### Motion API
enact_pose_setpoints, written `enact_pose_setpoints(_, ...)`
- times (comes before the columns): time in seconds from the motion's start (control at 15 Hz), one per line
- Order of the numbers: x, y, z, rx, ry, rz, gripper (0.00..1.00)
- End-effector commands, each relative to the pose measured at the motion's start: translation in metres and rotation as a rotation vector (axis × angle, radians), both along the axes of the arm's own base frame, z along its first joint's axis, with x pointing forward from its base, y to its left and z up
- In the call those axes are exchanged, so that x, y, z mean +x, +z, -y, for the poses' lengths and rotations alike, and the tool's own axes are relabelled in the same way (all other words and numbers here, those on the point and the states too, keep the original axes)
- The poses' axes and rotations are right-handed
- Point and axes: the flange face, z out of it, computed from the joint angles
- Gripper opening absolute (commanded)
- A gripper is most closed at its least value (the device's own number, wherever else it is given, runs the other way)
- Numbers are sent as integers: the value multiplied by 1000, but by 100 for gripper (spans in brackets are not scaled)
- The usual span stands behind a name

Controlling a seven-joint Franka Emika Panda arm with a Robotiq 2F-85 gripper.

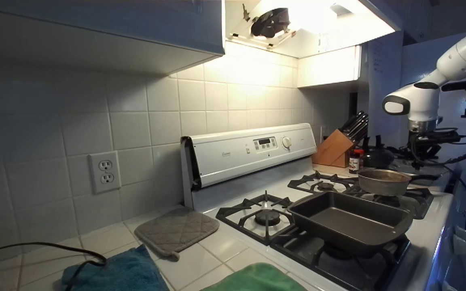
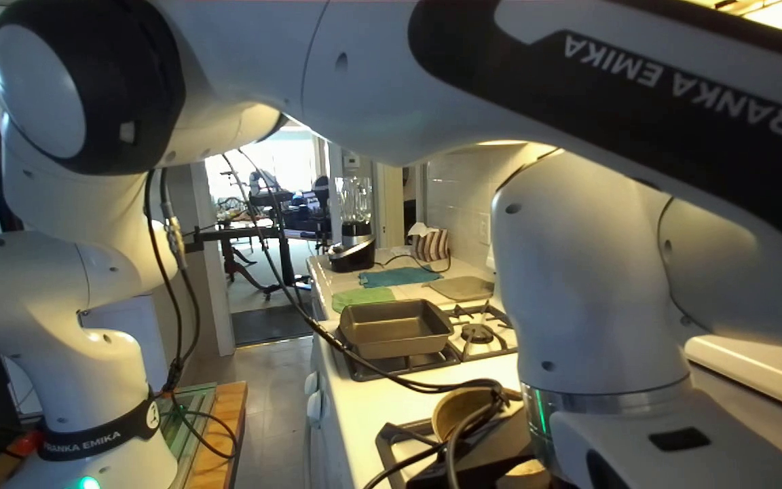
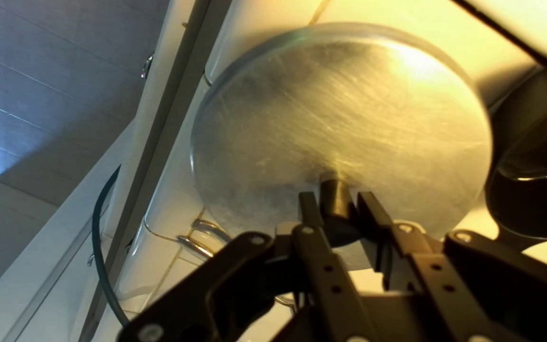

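Lid [image 3: 340, 123] of scratched round metal, cylindrical knob [image 3: 336, 202] tight between fingers [image 3: 310, 210]

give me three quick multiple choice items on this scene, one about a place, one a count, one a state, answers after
1. Where is the dark rectangular metal baking pan?
A on the floor
B on the white gas stove
C inside a cupboard

2. How many sockets has the white rectangular plastic wall outlet?
A two
B four
C six

3. How is the black metal pincer?
A wide open
B gripping a knife
C shut on the dark knob of the round silver metal lid

1 B: both exterior views show it there.
2 A: an exterior view shows one above the other.
3 C: the wrist view shows the knob between its fingers.
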Motion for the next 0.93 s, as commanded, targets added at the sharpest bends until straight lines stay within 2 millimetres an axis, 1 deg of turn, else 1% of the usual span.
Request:
enact_pose_setpoints(0.0,-6,10,-6,-6,-15,-18,6)
enact_pose_setpoints(0.27,-9,19,-11,1,-5,-36,6)
enact_pose_setpoints(0.67,-14,40,-19,-11,2,-40,6)
enact_pose_setpoints(0.87,-10,50,-31,-7,31,-22,6)
